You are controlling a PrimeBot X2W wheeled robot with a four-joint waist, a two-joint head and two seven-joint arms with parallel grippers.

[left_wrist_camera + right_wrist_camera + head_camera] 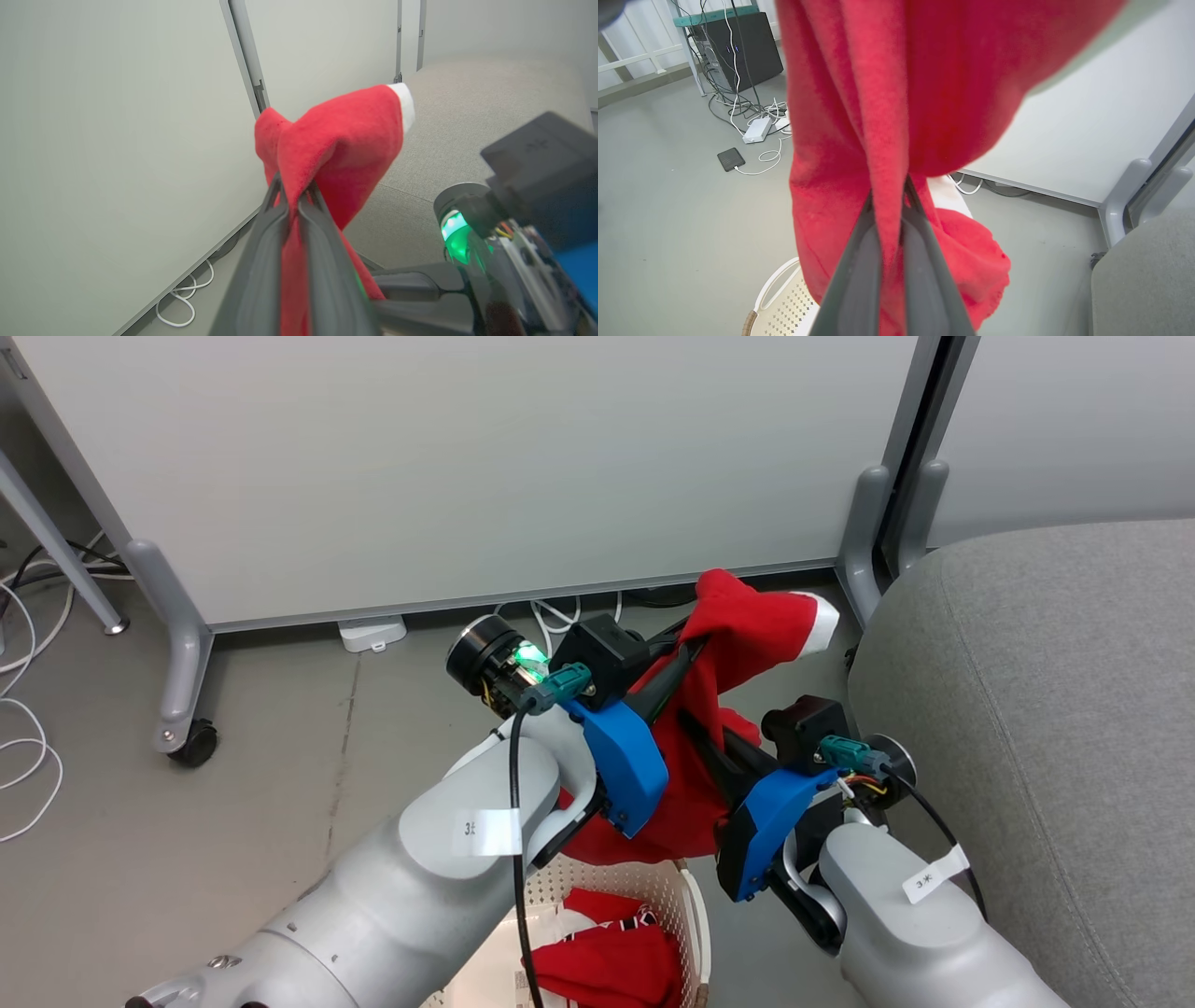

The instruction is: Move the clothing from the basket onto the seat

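A plain red garment [747, 635] with a white cuff hangs in the air above the basket [693, 896], held by both grippers. My left gripper [695, 649] is shut on its upper fold; in the left wrist view the fingers [292, 193] pinch the red cloth [341, 140]. My right gripper [693, 719] is shut on the cloth lower down, and its fingers [889, 200] clamp a fold of the garment [896, 93]. A second red garment [611, 961] with striped trim lies in the cream basket [784, 303]. The light-grey seat [1046, 709] stands just right of the grippers.
White partition panels [467, 457] on grey feet with a caster [191, 742] stand behind. Cables [28, 709] and a white adapter [372, 633] lie on the grey floor. A black computer case [742, 46] with wires stands farther off.
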